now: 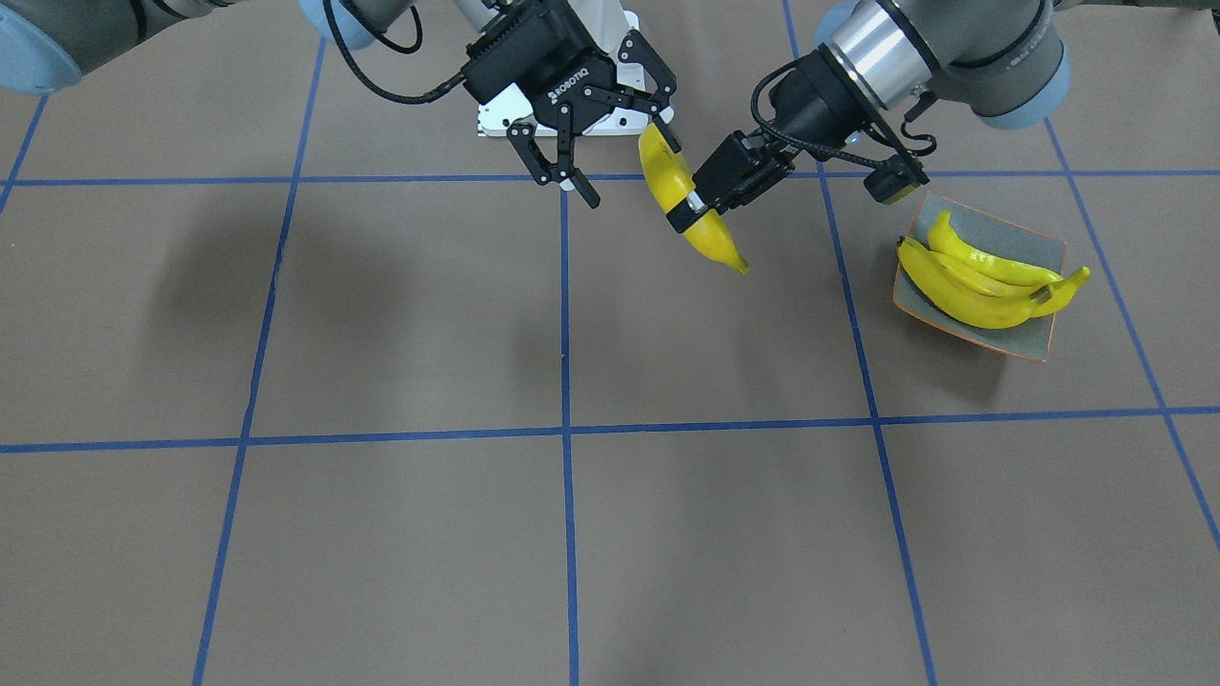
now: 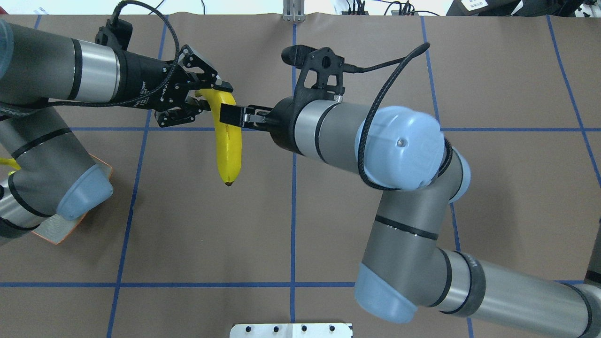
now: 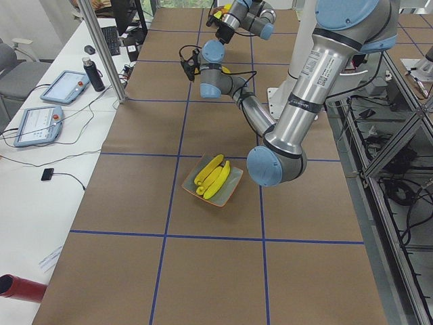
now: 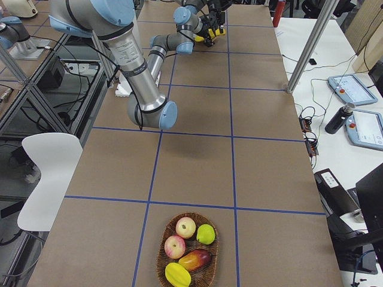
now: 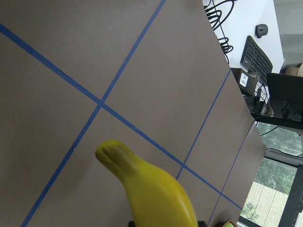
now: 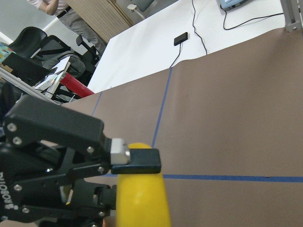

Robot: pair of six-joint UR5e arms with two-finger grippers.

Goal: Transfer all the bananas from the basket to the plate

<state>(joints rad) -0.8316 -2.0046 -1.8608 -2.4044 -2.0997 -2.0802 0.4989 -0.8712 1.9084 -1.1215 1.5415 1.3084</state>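
Observation:
My left gripper (image 1: 694,205) is shut on the middle of a yellow banana (image 1: 715,243) and holds it tilted above the table, left of centre; it also shows in the overhead view (image 2: 228,150). My right gripper (image 1: 624,157) is wide open beside the banana's upper end, with one finger close to it. Three more bananas (image 1: 972,286) lie in the grey-green plate (image 1: 1034,248) with the orange rim, on my left side. The left arm hides most of the plate (image 2: 61,230) in the overhead view. The wicker basket (image 4: 160,257) at my far right holds no bananas.
The basket holds two apples (image 4: 185,227), a green fruit, a mango and a yellow fruit. A white mounting plate (image 1: 496,119) sits at my base. Blue tape lines cross the brown table. Operators' devices lie on a white side table (image 3: 61,88).

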